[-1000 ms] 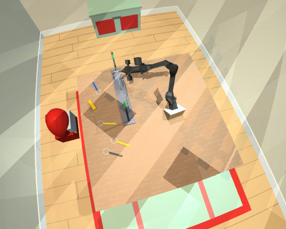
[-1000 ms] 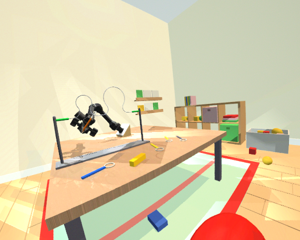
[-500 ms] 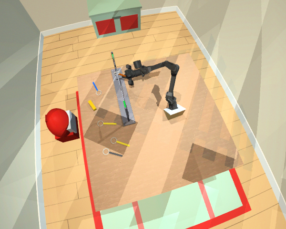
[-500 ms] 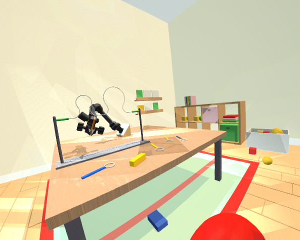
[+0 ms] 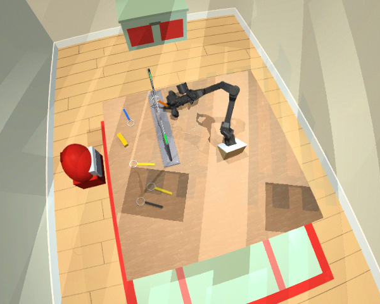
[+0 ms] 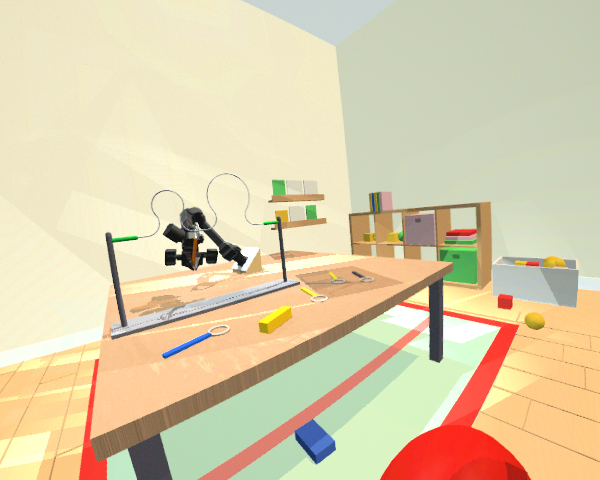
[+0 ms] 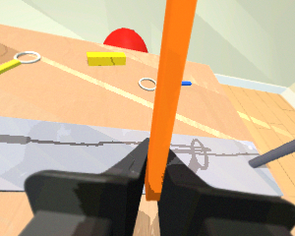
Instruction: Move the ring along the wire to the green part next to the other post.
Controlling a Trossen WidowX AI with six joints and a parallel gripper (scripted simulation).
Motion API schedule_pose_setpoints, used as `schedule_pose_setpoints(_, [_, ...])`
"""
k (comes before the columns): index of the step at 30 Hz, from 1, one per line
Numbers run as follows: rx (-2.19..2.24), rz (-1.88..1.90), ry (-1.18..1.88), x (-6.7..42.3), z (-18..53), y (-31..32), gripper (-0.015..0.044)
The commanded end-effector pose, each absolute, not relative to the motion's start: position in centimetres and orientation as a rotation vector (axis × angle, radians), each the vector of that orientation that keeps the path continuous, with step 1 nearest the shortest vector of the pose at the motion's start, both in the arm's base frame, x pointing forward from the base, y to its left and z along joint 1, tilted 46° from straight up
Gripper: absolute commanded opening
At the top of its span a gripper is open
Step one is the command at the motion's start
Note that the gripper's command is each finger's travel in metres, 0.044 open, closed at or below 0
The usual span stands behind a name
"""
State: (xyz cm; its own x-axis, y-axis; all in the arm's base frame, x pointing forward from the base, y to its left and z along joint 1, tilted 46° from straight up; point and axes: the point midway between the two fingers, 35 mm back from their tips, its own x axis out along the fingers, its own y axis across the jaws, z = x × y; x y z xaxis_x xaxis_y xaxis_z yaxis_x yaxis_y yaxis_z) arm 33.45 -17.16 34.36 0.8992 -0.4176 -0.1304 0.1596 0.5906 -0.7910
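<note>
One arm: black, stands on a pale base block [image 5: 239, 149] toward the table's far side in the exterior view; it reaches across to the wire rig.
Claw: gripper [image 7: 148, 162] clenched on the orange handle [image 7: 168, 93], pinched near its lower end; the handle runs up between the fingers and out of the wrist view.
Ring: seen from above at [image 5: 155, 99], over the grey base strip [image 5: 170, 153], partway along from the post with the far green sleeve [image 5: 149, 75]; whether the wire passes through it is too small to tell.
Wire: thin grey loops [image 6: 228, 178] rise above the gripper [image 6: 193, 253] in the exterior view; green ends at [image 6: 124, 238] and [image 6: 270, 222], each beside a dark post [image 6: 116, 279].
Room: gripper hangs well above the strip, below the loops, between the two posts.
Table edges: rig sits near the left post corner; blue-handled ring [image 6: 191, 341] and yellow block [image 6: 274, 319] lie between strip and near edge [image 6: 269, 361].
Other loose items: three more ring tools, two yellow-handled [image 5: 140, 163] [image 5: 160, 189], one dark [image 5: 149, 202].
Writing: none readable.
</note>
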Motion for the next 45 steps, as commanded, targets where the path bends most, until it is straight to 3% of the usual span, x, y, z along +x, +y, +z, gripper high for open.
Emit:
schedule_pose_setpoints(1, [-0.843, -0.335, 0.322, 33.4, 33.8, -16.6, -0.0150])
schedule_pose_setpoints(45, [-0.459, -0.215, 0.369, 33.7, 28.0, -9.8, -0.0150])
